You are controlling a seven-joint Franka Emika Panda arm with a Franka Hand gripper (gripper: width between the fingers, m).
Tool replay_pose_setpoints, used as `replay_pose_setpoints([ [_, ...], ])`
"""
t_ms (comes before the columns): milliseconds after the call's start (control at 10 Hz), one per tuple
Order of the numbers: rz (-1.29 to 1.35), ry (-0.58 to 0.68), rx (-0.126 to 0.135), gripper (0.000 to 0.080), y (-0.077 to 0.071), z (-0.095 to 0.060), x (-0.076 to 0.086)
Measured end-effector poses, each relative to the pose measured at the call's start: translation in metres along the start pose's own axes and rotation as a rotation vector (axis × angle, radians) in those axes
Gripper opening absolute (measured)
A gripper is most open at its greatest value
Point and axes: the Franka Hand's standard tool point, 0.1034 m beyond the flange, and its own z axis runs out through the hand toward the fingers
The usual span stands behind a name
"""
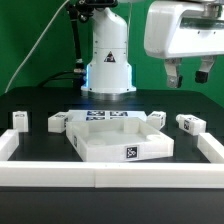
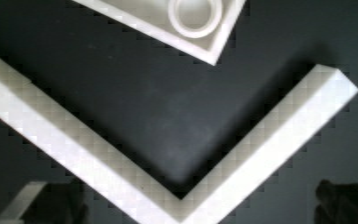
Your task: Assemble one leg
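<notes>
White claw point(image 1: 187, 78) hung high over the black table point(image 1: 40, 105), spread wide with nothing in it. Lower down, near the rail point(image 1: 212, 150) on the exterior view's right, lay the leg point(image 1: 188, 124). I think the grabbing step had not begun. Next it needed to drop and pinch that leg, then carry it to the big panel point(image 1: 100, 152).
</notes>
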Motion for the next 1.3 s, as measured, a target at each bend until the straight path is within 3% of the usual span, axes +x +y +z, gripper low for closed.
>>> replay_pose_setpoints([
  [100, -0.084, 0.003, -0.003, 0.065, 0.0, 0.01, -0.013],
  [400, -0.311, -0.023, 0.024, 0.065, 0.008, 0.036, -0.046],
  [700, -0.307, -0.023, 0.025, 0.065, 0.009, 0.036, -0.047],
  [900, -0.545, 0.023, -0.017, 0.065, 0.009, 0.047, -0.061],
  [1300, -0.713, -0.017, -0.016, 0.065, 0.003, 0.054, -0.07],
])
